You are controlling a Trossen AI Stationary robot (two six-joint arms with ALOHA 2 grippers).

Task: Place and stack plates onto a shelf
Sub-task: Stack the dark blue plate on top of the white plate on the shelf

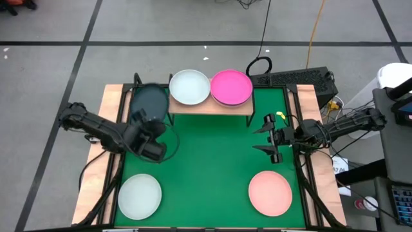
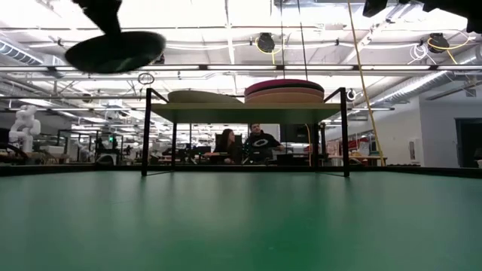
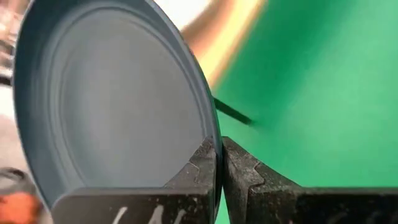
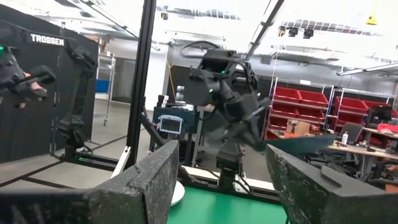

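My left gripper [image 1: 143, 117] is shut on a dark teal-grey plate [image 1: 149, 100], held in the air just left of the shelf's left end. In the low view this plate [image 2: 114, 51] shows higher than the shelf board [image 2: 245, 113]. The light wooden shelf [image 1: 209, 108] carries a pale mint-white plate [image 1: 190, 87] and, beside it, a stack topped by a magenta plate [image 1: 232, 87]. Another pale mint plate [image 1: 139, 195] and a pink plate [image 1: 270, 192] lie flat on the green mat. My right gripper [image 1: 267, 137] is open above the mat, right of the shelf. My left gripper pinches the dark plate's rim [image 3: 210, 134] between its two fingers, one finger [image 3: 198, 167] on the inner face and the other on the underside. The fingers come slanting down from the table's left side. The plate is lifted clear and nearly level, slightly tilted.
The green mat [image 1: 212, 161] has free room in its middle between the two arms. Black shelf legs [image 2: 146, 132] stand at the corners. Cables and a black box [image 1: 302, 78] lie beyond the far right corner. People sit in the room behind [image 2: 260, 141].
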